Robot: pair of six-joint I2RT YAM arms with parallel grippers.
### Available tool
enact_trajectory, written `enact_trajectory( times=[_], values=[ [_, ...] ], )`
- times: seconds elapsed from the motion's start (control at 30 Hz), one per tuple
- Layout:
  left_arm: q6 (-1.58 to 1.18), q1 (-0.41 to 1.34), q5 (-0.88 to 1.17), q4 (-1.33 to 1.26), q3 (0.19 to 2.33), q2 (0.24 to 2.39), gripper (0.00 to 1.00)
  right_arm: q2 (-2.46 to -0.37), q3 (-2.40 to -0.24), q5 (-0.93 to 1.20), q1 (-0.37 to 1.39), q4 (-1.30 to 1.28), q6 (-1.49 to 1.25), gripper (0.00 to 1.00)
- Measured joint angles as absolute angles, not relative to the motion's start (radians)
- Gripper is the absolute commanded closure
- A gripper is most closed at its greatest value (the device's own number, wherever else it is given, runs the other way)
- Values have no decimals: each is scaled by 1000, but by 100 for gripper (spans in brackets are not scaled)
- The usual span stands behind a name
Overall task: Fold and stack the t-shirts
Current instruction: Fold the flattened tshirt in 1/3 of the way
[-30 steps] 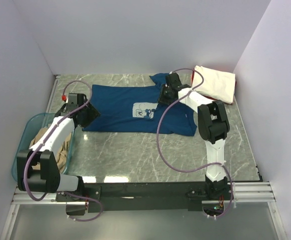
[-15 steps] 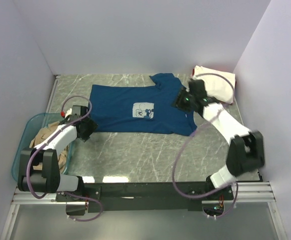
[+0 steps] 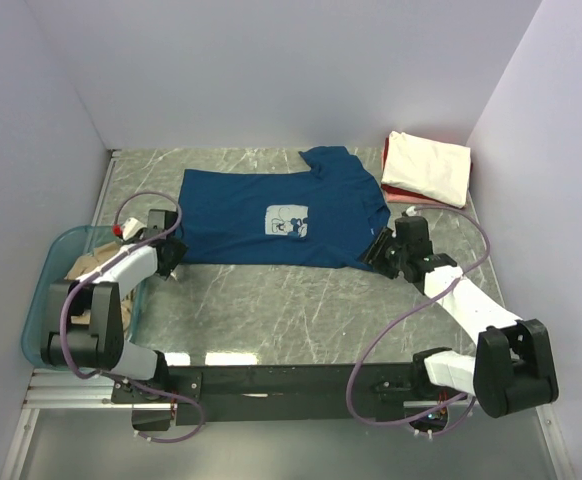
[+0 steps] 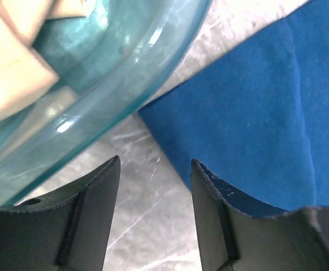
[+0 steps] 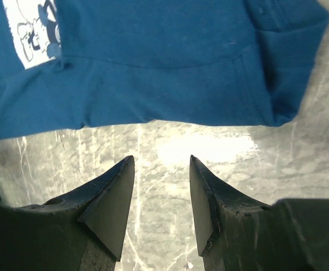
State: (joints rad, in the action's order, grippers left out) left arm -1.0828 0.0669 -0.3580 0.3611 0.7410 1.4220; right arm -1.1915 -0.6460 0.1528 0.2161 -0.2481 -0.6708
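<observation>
My left claw (image 4: 154,169) is spread with nothing between the jaws, only bare table (image 4: 136,226) under the gap. It sits low at the near left corner of the navy shirt (image 4: 255,124), and that corner lies just ahead and to the right. The teal tub (image 4: 125,73) is close on the left.

My right claw (image 5: 161,164) is spread too and holds nothing. It is over bare marble, with the navy hem just ahead, not touching as far as I can tell. A sleeve lies ahead-right and the pale print (image 5: 31,25) ahead-left.

Progress, as I judge it:
- **Navy shirt:** laid out flat and print-up between both claws, with no fold made yet. It looks like a corner pickup comes next.
- **Tan shirt (image 3: 91,262):** lies crumpled in the tub beside my left claw, unfolded.
- **Cream shirt (image 3: 429,167):** sits folded on a red shirt (image 3: 396,193), well beyond my right claw in the back corner. That makes two stacked.

So roughly half is left: fold the navy, stack it, then the tan.
</observation>
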Motion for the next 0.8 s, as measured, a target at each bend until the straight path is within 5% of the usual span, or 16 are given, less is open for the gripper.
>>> enact_trajectory(
  times=[0.4, 0.8],
  values=[
    [-1090, 76, -407, 295, 775, 1520, 46, -1193, -577, 179, 119, -186, -684, 43],
    [-1086, 77, -446, 268, 791, 1569, 61, -1264, -559, 186, 68, -149, -688, 41]
  ],
)
